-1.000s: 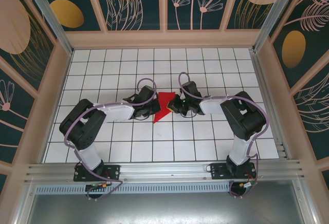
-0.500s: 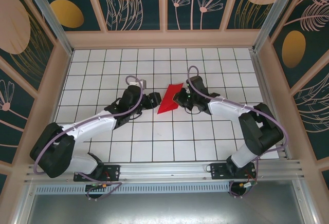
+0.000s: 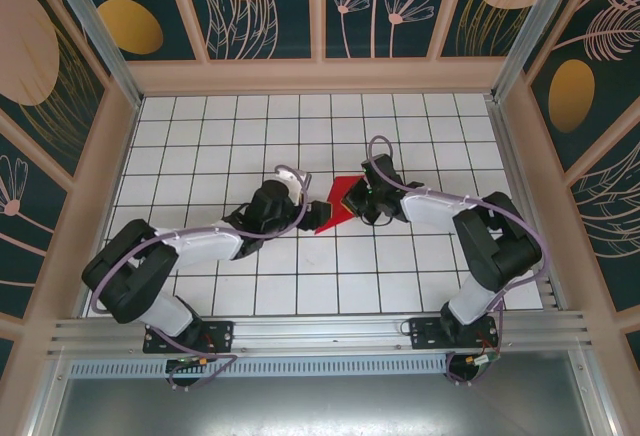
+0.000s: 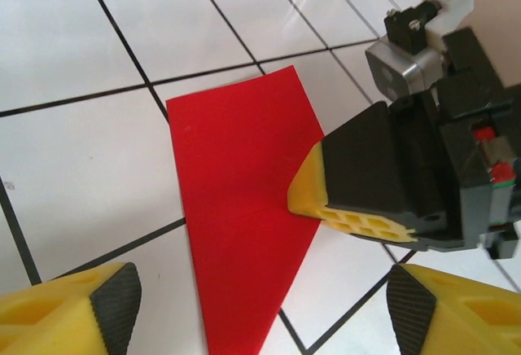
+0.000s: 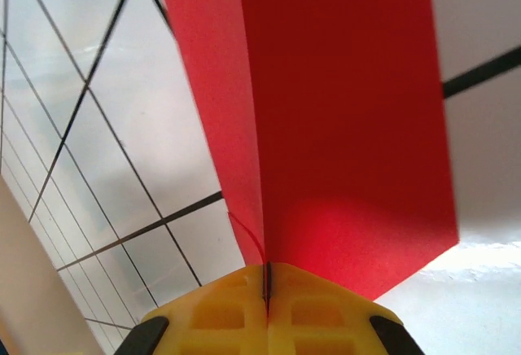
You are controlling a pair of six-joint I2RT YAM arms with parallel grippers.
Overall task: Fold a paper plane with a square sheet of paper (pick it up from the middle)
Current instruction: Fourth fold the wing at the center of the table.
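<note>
The sheet of paper (image 3: 333,208), bright red and folded into a pointed wedge with a crease, lies low over the middle of the white tiles. My right gripper (image 3: 353,199) is shut on its right edge; the wrist view shows the yellow fingertips (image 5: 244,314) pressed together on the red paper (image 5: 342,111). Just left of the paper's point, my left gripper (image 3: 306,208) is open. From its wrist, the paper (image 4: 236,200) lies between and ahead of the spread left gripper (image 4: 260,314), touching neither pad. The right fingers (image 4: 326,196) pinch the paper's right edge.
The white gridded table (image 3: 400,276) is boxed in by patterned walls (image 3: 320,76) on three sides. An aluminium rail (image 3: 320,331) runs along the near edge at the arm bases.
My left gripper has opened and let go of the paper, drawn back left, then come in again at the paper's lower left. The right gripper has stayed shut on the paper, which shifted slightly.
</note>
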